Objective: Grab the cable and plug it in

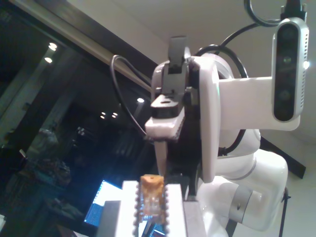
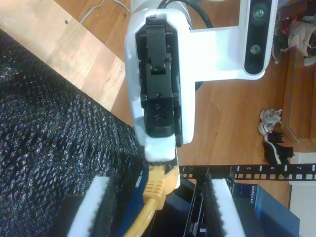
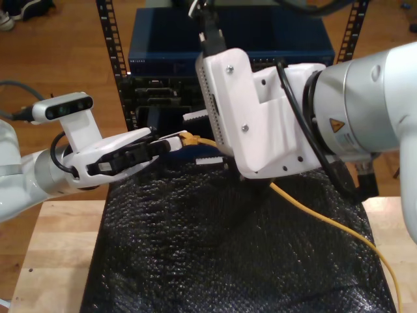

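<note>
The yellow cable (image 3: 326, 222) runs from the exterior view's lower right, up over the black mat, to my first gripper (image 3: 180, 139). That gripper reaches in from the exterior view's left and is shut on the cable's end; the yellow boot (image 1: 151, 190) sits between its toothed fingers (image 1: 131, 210). In the second wrist view its tip (image 2: 160, 152) pinches the boot (image 2: 158, 185). My second gripper (image 3: 202, 138), on the big arm at the exterior view's right, is open. Its white toothed fingers (image 2: 96, 202) stand wide apart on either side of the cable without touching it. The clear plug tip shows in the first wrist view.
A rack with a blue network switch (image 3: 228, 39) and black perforated rails (image 3: 111, 39) stands behind the grippers. A black bubble mat (image 3: 215, 254) covers the wooden table (image 3: 52, 261). Shoes (image 2: 272, 136) lie on the wooden floor. The two arms are very close together.
</note>
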`<action>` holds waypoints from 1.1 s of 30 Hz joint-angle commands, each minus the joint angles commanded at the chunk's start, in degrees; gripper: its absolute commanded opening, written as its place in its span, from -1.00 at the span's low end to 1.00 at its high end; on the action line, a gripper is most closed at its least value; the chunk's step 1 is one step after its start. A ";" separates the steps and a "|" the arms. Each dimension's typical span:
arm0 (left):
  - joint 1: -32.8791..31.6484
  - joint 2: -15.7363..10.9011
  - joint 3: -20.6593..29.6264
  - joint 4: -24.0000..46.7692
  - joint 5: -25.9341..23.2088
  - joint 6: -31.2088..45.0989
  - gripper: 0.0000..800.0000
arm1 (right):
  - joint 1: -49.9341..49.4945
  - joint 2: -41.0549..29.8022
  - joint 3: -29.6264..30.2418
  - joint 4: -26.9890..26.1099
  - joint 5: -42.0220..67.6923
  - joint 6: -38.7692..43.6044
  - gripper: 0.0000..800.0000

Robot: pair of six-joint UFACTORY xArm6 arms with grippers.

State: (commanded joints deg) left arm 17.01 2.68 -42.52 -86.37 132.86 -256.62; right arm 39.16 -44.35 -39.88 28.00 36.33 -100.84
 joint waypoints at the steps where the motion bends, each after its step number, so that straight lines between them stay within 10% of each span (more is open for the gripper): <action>1: 0.00 0.00 0.00 0.00 0.00 0.00 -0.94 | 0.00 0.00 0.00 0.00 0.00 0.00 -0.22; 33: -1.49 0.00 -0.09 0.09 1.14 -1.32 -0.93 | 0.00 0.00 0.09 0.00 0.00 0.09 -0.43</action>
State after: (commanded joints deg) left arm 15.52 2.68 -42.60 -86.29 134.00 -257.93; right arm 39.16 -44.35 -39.79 28.00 36.33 -100.75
